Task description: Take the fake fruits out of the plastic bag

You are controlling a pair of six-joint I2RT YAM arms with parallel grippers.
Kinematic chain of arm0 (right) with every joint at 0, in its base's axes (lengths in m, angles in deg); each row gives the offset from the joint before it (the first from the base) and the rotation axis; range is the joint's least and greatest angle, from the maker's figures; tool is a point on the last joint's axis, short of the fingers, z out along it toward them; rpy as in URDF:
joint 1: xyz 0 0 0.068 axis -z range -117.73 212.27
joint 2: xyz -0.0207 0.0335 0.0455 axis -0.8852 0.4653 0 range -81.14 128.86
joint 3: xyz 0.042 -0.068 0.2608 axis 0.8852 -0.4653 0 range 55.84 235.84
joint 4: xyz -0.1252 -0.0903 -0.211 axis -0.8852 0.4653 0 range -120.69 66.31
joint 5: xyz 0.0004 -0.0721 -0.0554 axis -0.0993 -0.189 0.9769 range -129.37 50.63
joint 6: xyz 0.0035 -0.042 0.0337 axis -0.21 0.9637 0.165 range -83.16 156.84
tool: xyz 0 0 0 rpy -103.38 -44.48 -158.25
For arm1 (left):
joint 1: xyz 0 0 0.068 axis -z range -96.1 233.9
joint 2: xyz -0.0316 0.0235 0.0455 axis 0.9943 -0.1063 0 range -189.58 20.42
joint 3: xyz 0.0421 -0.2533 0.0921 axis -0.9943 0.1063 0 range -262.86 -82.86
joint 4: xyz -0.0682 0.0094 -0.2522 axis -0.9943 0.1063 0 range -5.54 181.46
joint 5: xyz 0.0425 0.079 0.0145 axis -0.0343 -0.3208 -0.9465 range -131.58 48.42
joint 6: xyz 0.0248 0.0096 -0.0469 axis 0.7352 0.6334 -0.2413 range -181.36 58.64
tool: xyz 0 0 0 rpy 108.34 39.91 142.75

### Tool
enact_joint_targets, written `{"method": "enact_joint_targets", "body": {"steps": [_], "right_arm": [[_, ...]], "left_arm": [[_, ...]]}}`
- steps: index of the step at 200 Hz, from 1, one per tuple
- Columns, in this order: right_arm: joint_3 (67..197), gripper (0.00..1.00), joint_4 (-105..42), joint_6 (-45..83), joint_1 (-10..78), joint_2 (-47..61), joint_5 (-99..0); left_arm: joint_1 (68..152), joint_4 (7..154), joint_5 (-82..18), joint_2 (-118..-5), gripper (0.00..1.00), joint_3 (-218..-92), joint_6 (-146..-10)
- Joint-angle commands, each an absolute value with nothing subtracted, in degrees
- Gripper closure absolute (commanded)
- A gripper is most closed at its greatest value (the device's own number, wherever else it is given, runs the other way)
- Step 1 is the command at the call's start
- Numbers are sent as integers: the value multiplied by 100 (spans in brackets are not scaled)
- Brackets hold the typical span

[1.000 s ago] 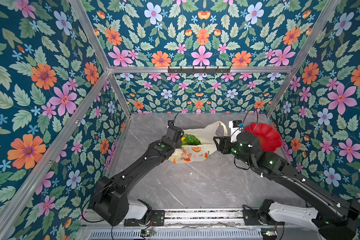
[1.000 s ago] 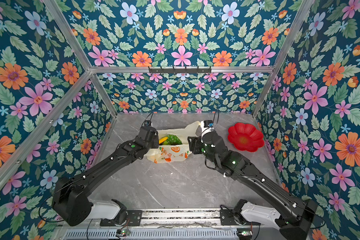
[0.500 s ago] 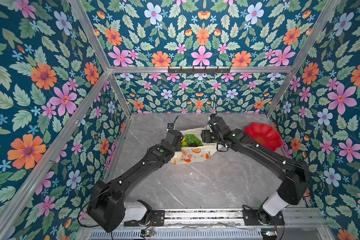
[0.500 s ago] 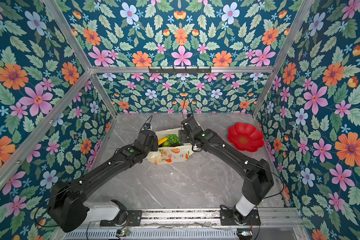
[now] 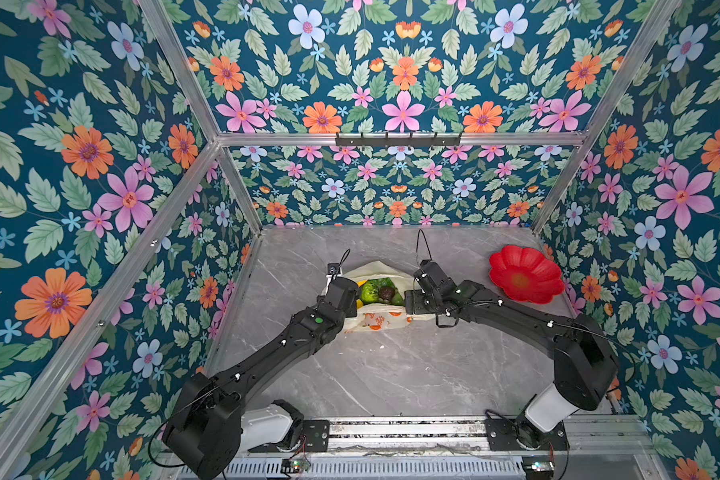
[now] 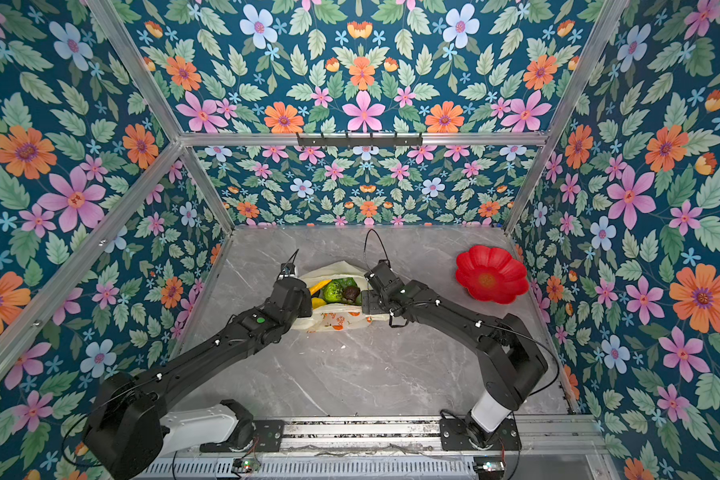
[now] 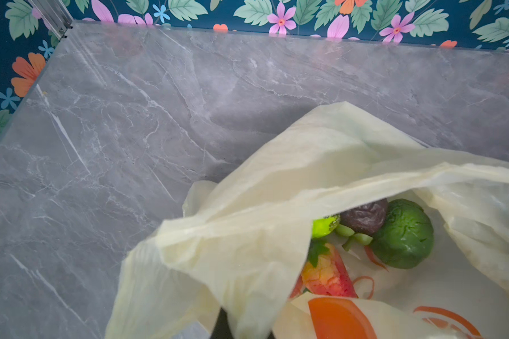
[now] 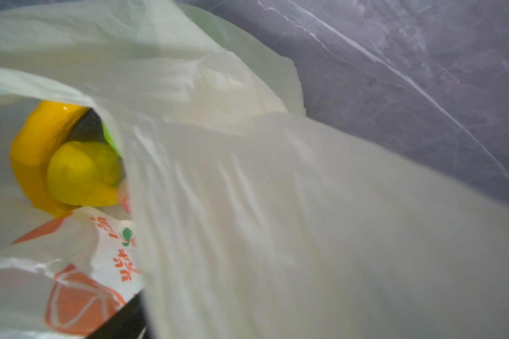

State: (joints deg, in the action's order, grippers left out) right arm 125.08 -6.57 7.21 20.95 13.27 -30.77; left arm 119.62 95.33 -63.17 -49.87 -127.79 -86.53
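Lying on the grey marble table (image 5: 391, 374), about midway between its left and right edges and nearer the far edge than the near one, the thin translucent cream-yellow plastic bag (image 5: 375, 322) with orange-red printed circles has its mouth gaping upward in both top views. The fake fruits sit inside it: a bumpy dark-green ball (image 5: 368, 292), a wrinkled dark brown piece (image 5: 386, 293) touching that ball, and a glossy yellow banana (image 6: 320, 286) at the side of the mouth nearer the left edge.

The left gripper (image 5: 352, 306) is at that same side of the mouth. Its jaws are clenched on the rim of the plastic bag (image 7: 276, 182), whose film rises in a taut fold toward the left wrist camera. Under the fold that view shows the dark-green ball (image 7: 403, 234), the dark brown piece (image 7: 365, 217), a small lime-green fruit (image 7: 325, 226), short green grape pieces (image 7: 354, 236) and a red-and-yellow piece (image 7: 326, 273).

The right gripper (image 5: 408, 301) is at the opposite side of the mouth, toward the right edge. Blurred film fills most of the right wrist view, but its jaws are open, not grasping. That view also shows the yellow banana (image 8: 33, 146) and a yellow lemon (image 8: 83, 173) touching each other inside the bag.

A red flower-shaped plate (image 5: 524, 274) stands near the right edge, toward the far right corner, well apart from the bag.
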Motion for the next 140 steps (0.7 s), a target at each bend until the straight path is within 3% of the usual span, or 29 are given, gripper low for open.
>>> {"method": "enact_joint_targets", "body": {"steps": [1, 47, 106, 123, 140], "right_arm": [[12844, 7, -734, 814, 2035, 1662, -2966], [13799, 6, -114, 929, 2000, 2430, -2477], [14268, 15, 174, 1099, 2008, 3014, -2382], [14286, 25, 175, 1075, 2030, 3100, -2304], [14224, 47, 200, 1057, 2065, 3029, -1966]], "left_arm": [[11975, 9289, -6147, -4931, 100, -12762, -8685], [11993, 9288, -6154, -4774, 100, -12686, -8676], [11968, 9360, -6400, -4616, 100, -12696, -8746], [11909, 9413, -6483, -4603, 100, -12789, -8729], [11696, 9478, -6474, -4578, 100, -12826, -8711]]}}
